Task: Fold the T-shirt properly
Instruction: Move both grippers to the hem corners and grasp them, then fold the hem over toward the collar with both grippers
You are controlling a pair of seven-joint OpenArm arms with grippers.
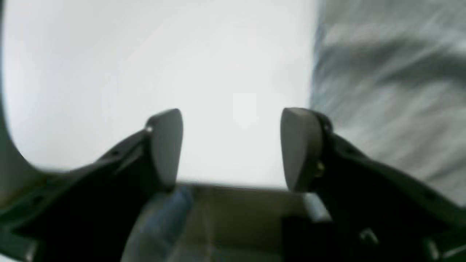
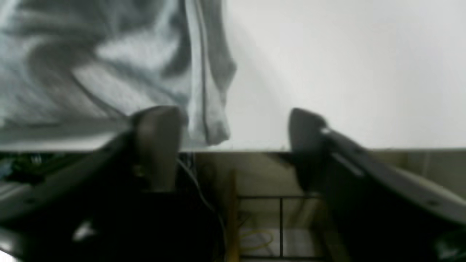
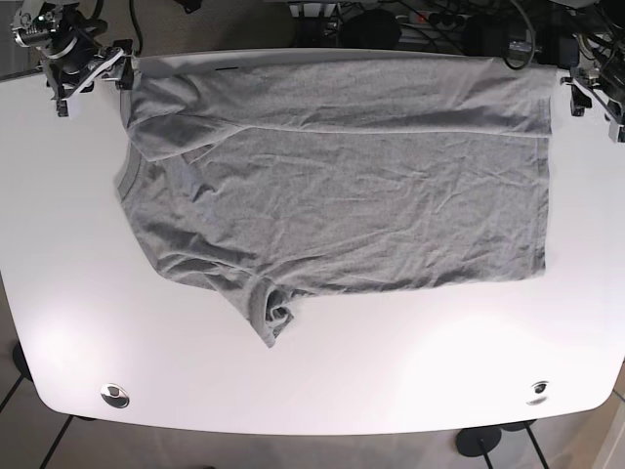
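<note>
The grey T-shirt point(image 3: 342, 205) lies spread on the white table point(image 3: 391, 371), collar toward the left and hem toward the right. Its far long side is folded over as a band point(image 3: 342, 93). One sleeve point(image 3: 269, 313) lies crumpled at the near left. My right gripper point(image 3: 93, 76) hovers open at the far left corner of the shirt, with cloth point(image 2: 91, 72) just beyond its left finger point(image 2: 158, 145). My left gripper point(image 3: 594, 107) is open at the far right corner, beside the cloth point(image 1: 393, 91). In the wrist views both grippers point(image 1: 233, 149) point(image 2: 233, 149) hold nothing.
The table's far edge point(image 2: 327, 149) runs right under both grippers. Cables and equipment point(image 3: 410, 15) sit beyond it. Two metal fittings point(image 3: 115, 396) point(image 3: 537, 391) mark the front corners. Bare tabletop surrounds the shirt on the near side.
</note>
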